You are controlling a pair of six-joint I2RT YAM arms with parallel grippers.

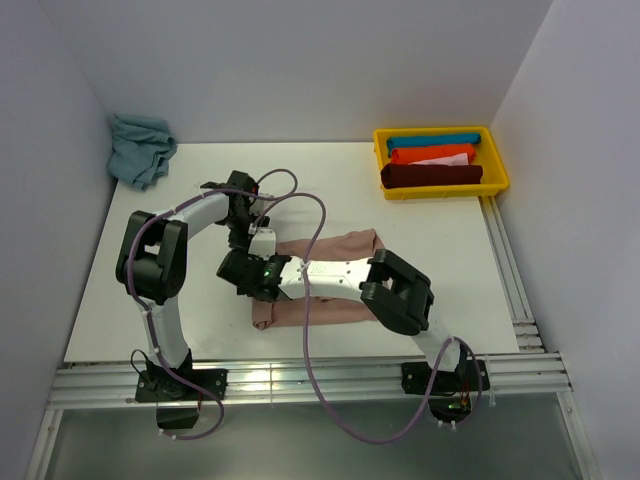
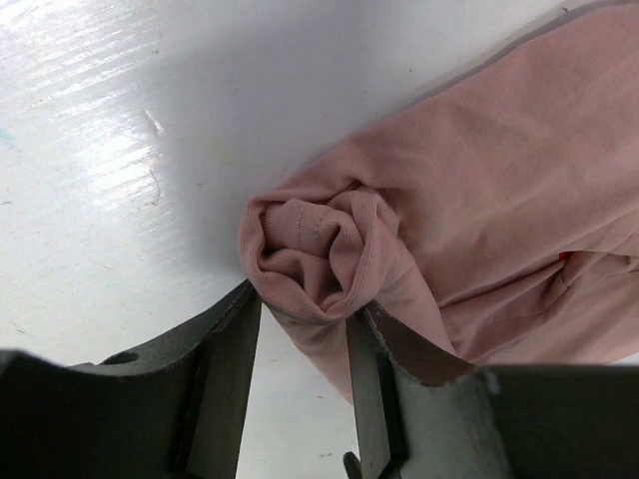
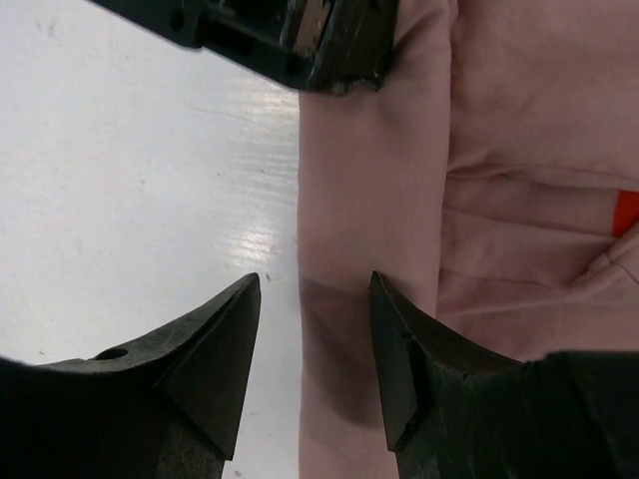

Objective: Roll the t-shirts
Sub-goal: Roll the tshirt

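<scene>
Both arms hide much of the soft dusty pink t-shirt (image 1: 345, 245) from above, while the left hand (image 2: 305, 324) and right hand (image 3: 315, 299) stand half open over its rolled edge, gripping nothing

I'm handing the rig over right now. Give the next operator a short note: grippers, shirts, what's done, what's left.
Left gripper: open around the rolled end of the pink t-shirt.
Right gripper: open, straddling the same rolled edge further along.
Pink shirt lies mid-table, roll only just begun; most is still flat.
Yellow bin at far right holds four rolled shirts.
Crumpled blue cloth sits in the far left corner.
Left: finish the roll.
</scene>
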